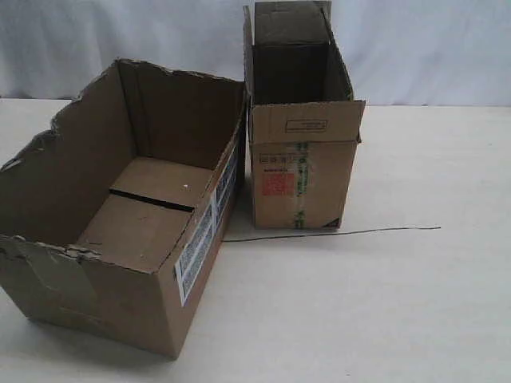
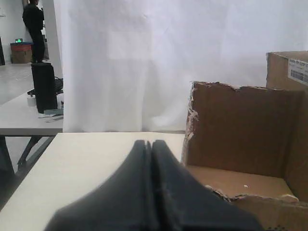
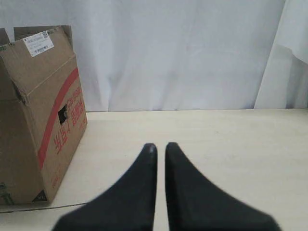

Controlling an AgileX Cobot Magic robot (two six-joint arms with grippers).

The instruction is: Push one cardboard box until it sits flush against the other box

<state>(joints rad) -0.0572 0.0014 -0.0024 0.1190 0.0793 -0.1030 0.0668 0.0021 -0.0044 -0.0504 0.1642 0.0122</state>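
On the table (image 1: pixel 447 303): torn cardboard box (image 1: pixel 120 215) angled, far corner near the other box (image 1: pixel 302 171), front gap left
Progress: flush contact not reached
Left gripper (image 2: pixel 150 144): clenched, empty
Right gripper (image 3: pixel 160 148): nearly closed, empty

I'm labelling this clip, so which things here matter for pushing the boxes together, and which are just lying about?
Belongs to the job:
- wide torn-edged cardboard box
- narrower box with red print
- left gripper, shut
- right gripper, nearly shut

Just lying about:
- thin dark wire on the table
- white curtain behind
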